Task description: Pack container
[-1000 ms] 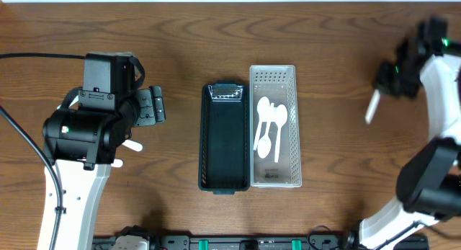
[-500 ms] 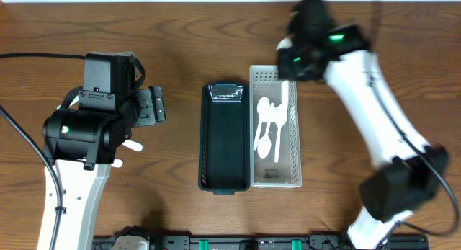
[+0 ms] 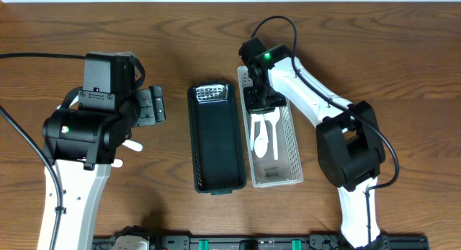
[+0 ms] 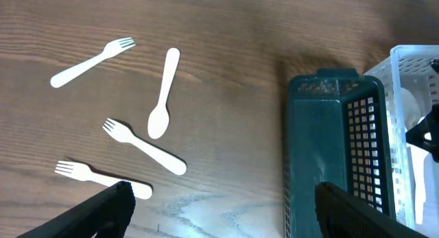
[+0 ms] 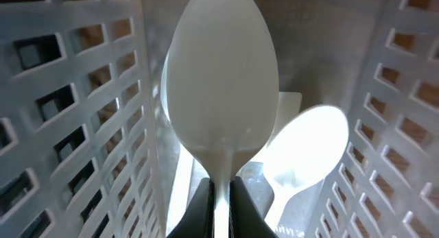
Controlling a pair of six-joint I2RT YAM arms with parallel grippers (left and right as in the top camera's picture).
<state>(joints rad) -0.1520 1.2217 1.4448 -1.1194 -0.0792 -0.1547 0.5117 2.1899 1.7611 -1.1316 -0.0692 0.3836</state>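
Inside the white basket (image 3: 296, 163), the right gripper (image 5: 221, 197) is clenching a white spoon (image 5: 223, 80) above other spoons (image 3: 263, 138). A dark green basket (image 3: 216, 145) is sitting just left of the white basket. Farther left, the left gripper (image 4: 226, 214) is hovering with its jaws released over loose forks (image 4: 144, 147).

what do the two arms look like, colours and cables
Both have white links and black joint housings. The left arm has a boxy black wrist block, a green light and a black cable beside it. The right arm also shows a green light, with a thin black cable looping over it.
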